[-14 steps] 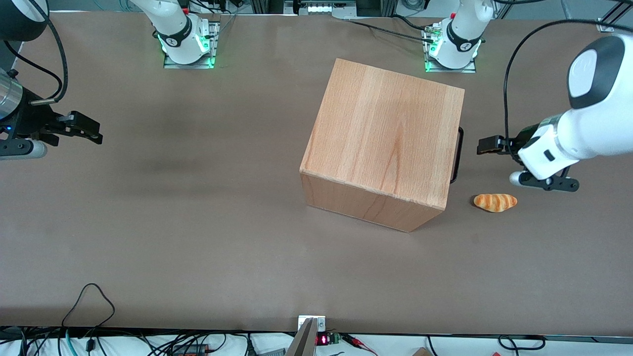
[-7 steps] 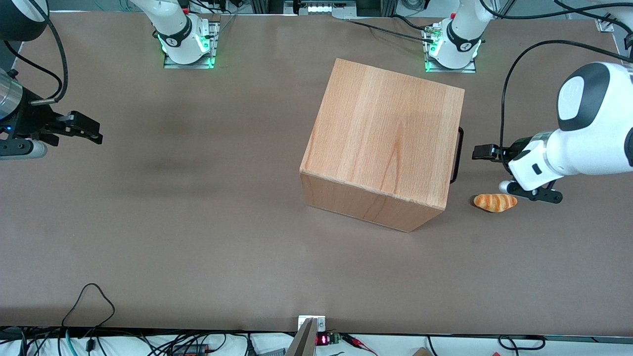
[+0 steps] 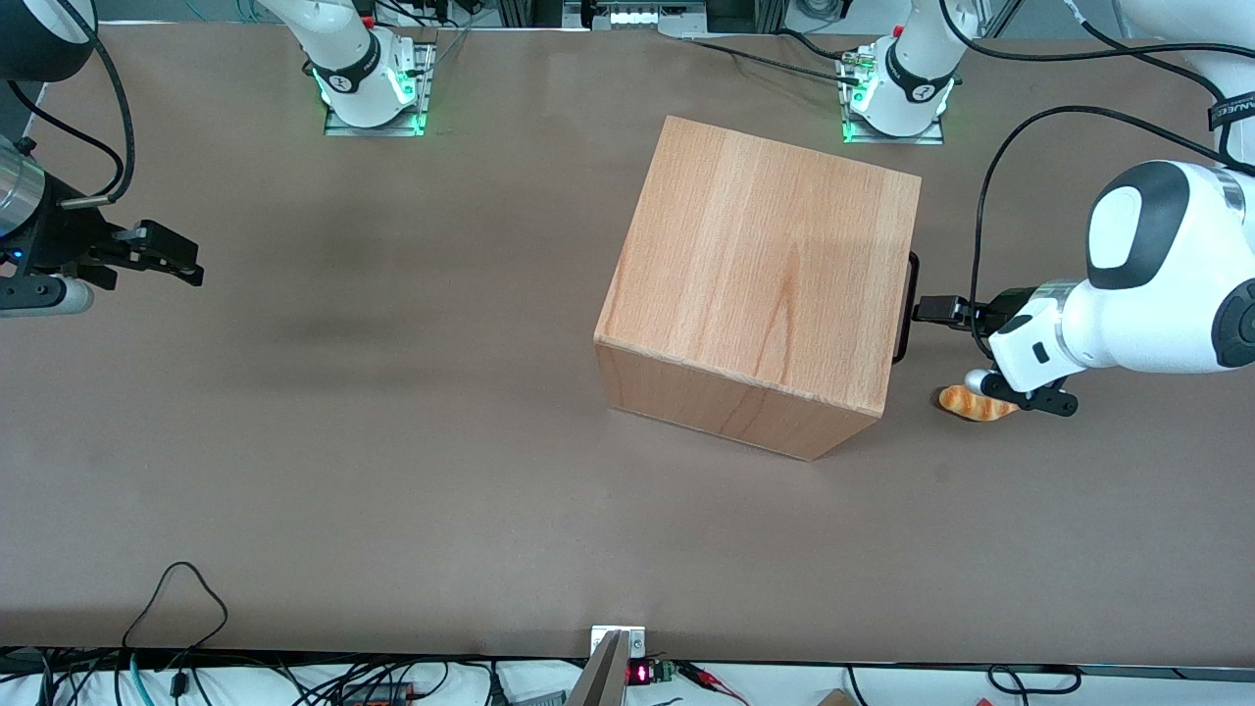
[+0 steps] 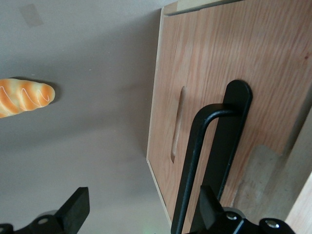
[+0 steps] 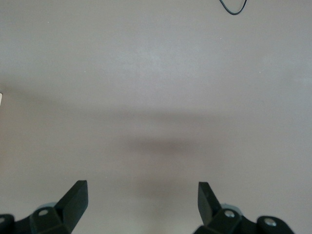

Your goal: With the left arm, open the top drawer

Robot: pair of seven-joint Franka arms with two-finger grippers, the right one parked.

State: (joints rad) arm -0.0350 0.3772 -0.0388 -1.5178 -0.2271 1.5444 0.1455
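Observation:
The wooden cabinet (image 3: 760, 284) stands mid-table, its front facing the working arm's end. The top drawer's flat wood front (image 4: 273, 63) is flush with the box, so the drawer is shut. Its long black bar handle (image 3: 910, 306) sticks out from the front and shows close up in the left wrist view (image 4: 194, 165). The left arm (image 3: 1128, 314) reaches in level with the handle. Its black gripper (image 3: 929, 312) is open in front of the drawer. In the wrist view (image 4: 144, 207) the bar lies between the fingers, close to one fingertip (image 4: 208, 204); I cannot tell if they touch.
A toy croissant (image 3: 966, 404) lies on the table beside the cabinet's front, partly under the left arm's wrist; it also shows in the wrist view (image 4: 24, 96). A slot (image 4: 177, 124) is cut in the wood front beside the handle. Cables trail along the table's near edge.
The left arm has moved toward the cabinet front. Its open gripper went down and slightly closer, to right at the bar. The drawer has not moved.

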